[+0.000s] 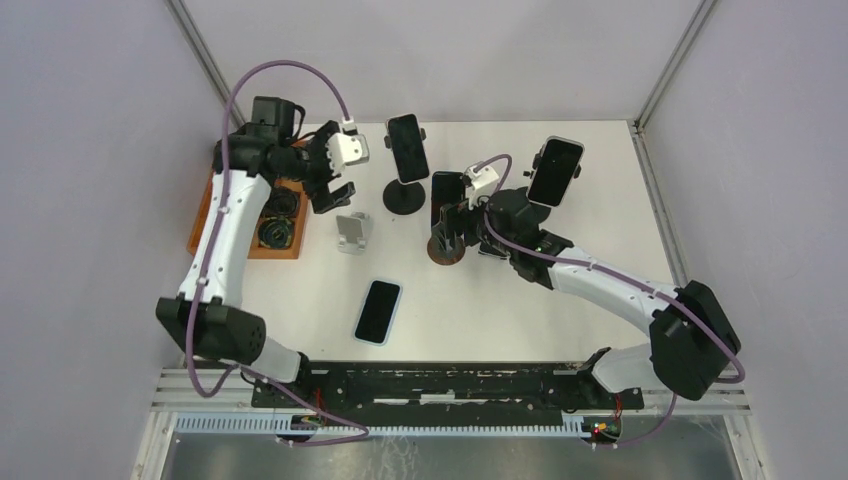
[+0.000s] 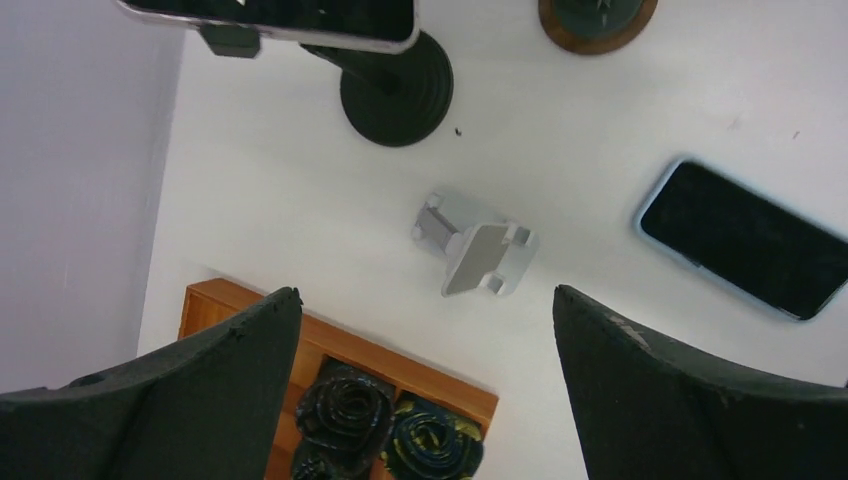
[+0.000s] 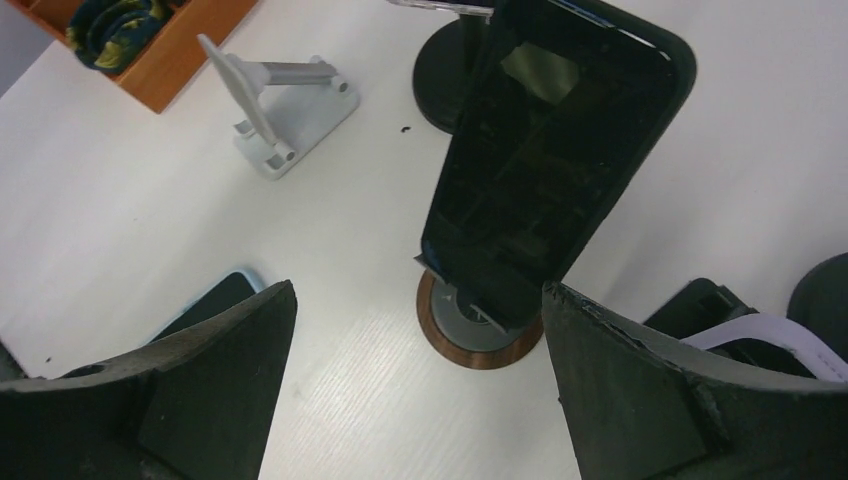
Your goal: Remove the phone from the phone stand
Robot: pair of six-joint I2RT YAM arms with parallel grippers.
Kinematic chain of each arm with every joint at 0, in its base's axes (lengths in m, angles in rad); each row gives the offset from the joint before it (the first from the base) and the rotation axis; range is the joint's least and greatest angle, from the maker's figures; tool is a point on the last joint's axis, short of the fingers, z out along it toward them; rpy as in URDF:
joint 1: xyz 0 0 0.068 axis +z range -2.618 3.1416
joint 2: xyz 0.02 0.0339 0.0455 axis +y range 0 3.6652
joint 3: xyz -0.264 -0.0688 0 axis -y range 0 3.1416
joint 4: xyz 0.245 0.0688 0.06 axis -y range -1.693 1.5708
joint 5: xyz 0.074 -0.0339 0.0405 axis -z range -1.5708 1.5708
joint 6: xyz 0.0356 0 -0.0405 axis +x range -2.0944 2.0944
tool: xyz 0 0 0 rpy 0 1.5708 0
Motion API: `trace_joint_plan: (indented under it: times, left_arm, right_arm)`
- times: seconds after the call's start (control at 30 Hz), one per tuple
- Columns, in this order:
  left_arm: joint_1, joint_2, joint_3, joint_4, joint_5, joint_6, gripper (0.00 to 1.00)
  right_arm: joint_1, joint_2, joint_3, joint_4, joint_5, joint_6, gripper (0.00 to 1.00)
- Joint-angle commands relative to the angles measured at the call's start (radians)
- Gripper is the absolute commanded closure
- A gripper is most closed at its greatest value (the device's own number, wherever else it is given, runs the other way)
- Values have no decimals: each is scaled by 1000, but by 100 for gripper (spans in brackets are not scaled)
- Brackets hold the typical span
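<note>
Three phones stand on stands. One phone [image 1: 407, 146] sits on a black round-based stand [image 1: 404, 198]. A second phone [image 1: 447, 196] leans on a stand with a brown round base [image 1: 446, 254]. A third phone [image 1: 555, 170] stands at the right. My right gripper [image 1: 462, 238] is open and low by the brown-based stand. In the right wrist view [image 3: 420, 300] that phone [image 3: 556, 150] and base [image 3: 480, 338] lie just ahead between the fingers, nearer the right one, untouched. My left gripper [image 1: 335, 195] is open and empty above the tray's edge [image 2: 425, 310].
An empty white folding stand [image 1: 353, 232] sits left of centre, also in the left wrist view [image 2: 475, 252]. A phone [image 1: 378, 311] lies flat near the front. A wooden tray [image 1: 212, 215] with dark rolled items is at the left. Walls enclose the table.
</note>
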Motion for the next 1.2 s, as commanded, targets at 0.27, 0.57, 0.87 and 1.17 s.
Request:
trace_joint_plan:
  times: [0.27, 0.57, 0.87, 1.17]
  left_arm:
    - [3, -202, -20, 71, 105, -553, 0]
    - [2, -285, -94, 45, 134, -525, 0]
    - [1, -322, -114, 34, 126, -494, 0]
    - [1, -337, -127, 29, 132, -470, 0]
  right_arm:
    - [-61, 137, 101, -11, 134, 6, 2]
    - [-112, 250, 142, 63, 35, 15, 2]
    - [-123, 327, 147, 159, -91, 47, 2]
    - [-123, 298, 63, 287, -170, 114, 26]
